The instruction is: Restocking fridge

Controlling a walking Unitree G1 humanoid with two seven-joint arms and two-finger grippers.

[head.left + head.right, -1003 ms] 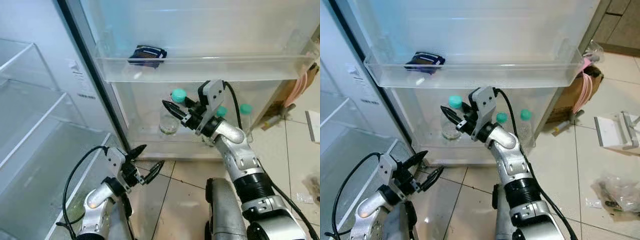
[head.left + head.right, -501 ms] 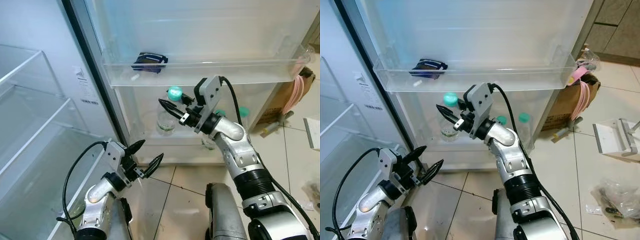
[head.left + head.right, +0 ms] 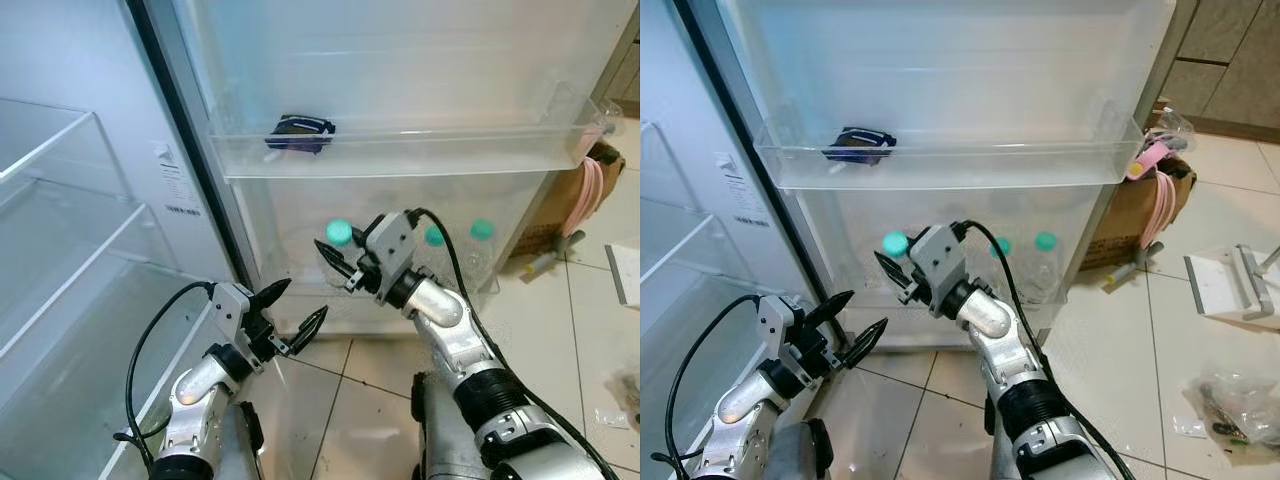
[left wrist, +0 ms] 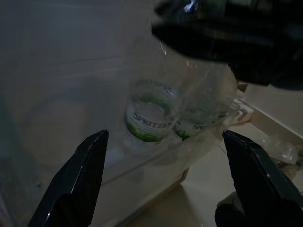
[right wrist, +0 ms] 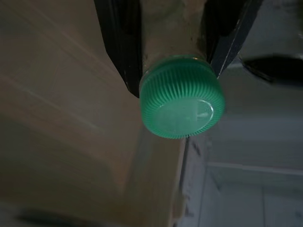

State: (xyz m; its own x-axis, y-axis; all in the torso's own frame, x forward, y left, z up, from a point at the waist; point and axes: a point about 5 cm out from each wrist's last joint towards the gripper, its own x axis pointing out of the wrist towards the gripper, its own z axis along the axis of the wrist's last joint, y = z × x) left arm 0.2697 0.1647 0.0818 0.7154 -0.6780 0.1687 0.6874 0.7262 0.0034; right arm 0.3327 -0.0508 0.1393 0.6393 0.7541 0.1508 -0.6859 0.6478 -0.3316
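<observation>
Bottle (image 3: pixel 339 236) with green cap now sits lower between my right gripper (image 3: pixel 338 266) jaws, clamped at its neck, down in the door's bottom bin (image 3: pixel 478 292) beside two others, nearly placed; left gripper (image 3: pixel 292 315) idle, spread wide.

We view the fridge door (image 3: pixel 400 60) from above through both head cameras, sharing its lower door shelf (image 3: pixel 1040 300). The left wrist camera faces that shelf from nearby; the right wrist camera sits close against a green cap (image 5: pixel 181 97).

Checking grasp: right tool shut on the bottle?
Shut. Right tool has a finger on each side of the bottle neck under its green cap.
</observation>
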